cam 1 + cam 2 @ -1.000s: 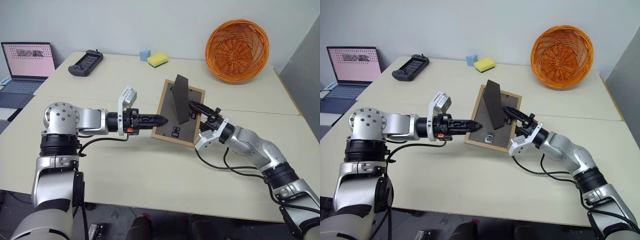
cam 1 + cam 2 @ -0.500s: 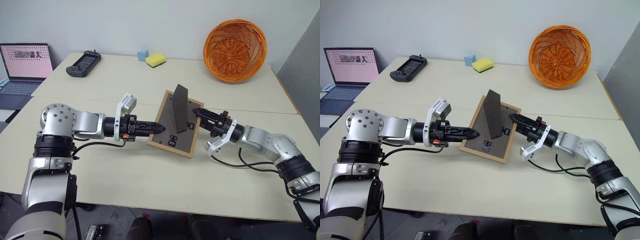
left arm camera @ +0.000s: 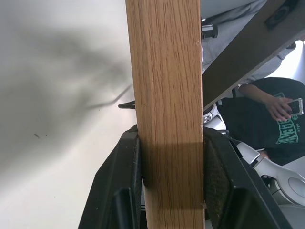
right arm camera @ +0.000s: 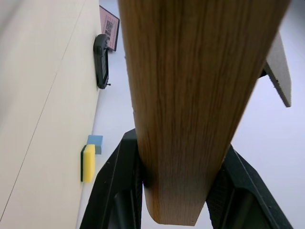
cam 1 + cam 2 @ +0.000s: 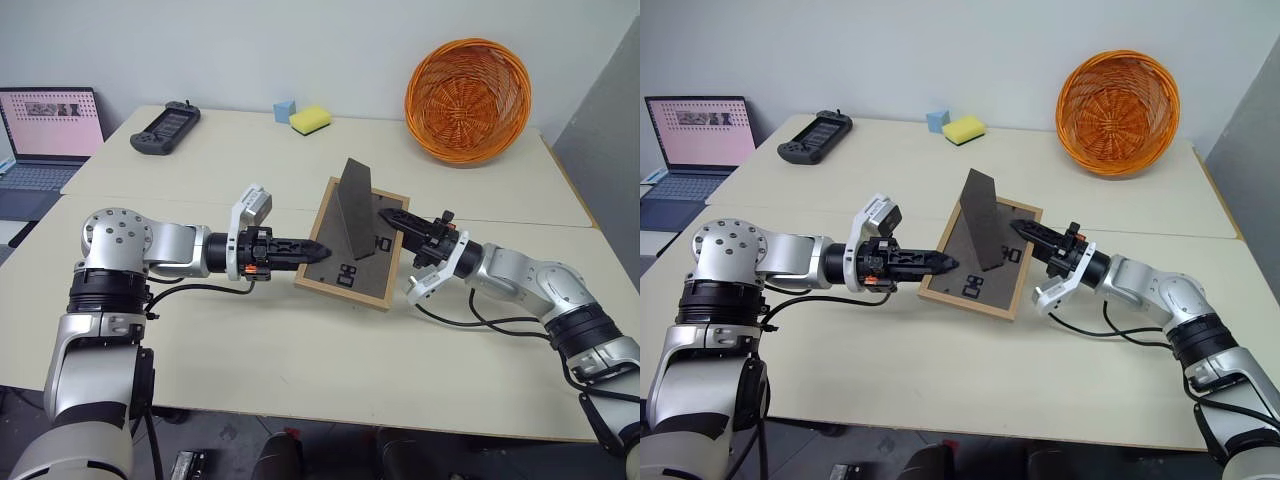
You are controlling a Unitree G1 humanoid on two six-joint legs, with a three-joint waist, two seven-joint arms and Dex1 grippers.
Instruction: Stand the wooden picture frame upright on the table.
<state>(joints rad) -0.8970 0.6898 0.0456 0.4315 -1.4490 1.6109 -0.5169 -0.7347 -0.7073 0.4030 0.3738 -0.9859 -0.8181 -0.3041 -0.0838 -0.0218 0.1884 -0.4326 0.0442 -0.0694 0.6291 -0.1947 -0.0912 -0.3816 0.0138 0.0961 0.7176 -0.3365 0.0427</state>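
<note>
The wooden picture frame (image 5: 352,250) is held between two arms above the middle of the tabletop (image 5: 300,350), back panel up, its fold-out prop (image 5: 352,210) raised into a dark wedge. The left arm is stretched level toward the right, and the left gripper (image 5: 318,250) is clamped on the frame's left edge; in the left wrist view its fingers (image 3: 119,191) are pressed against both faces of the wood. The right arm is angled in from the right, and the right gripper (image 5: 392,219) is closed over the frame's right edge, fingers (image 4: 119,191) squeezed on the border. One orange basket (image 5: 468,98), one yellow sponge (image 5: 311,120), one blue block (image 5: 285,110), one handheld controller (image 5: 164,127) and one laptop (image 5: 40,135) are counted.
</note>
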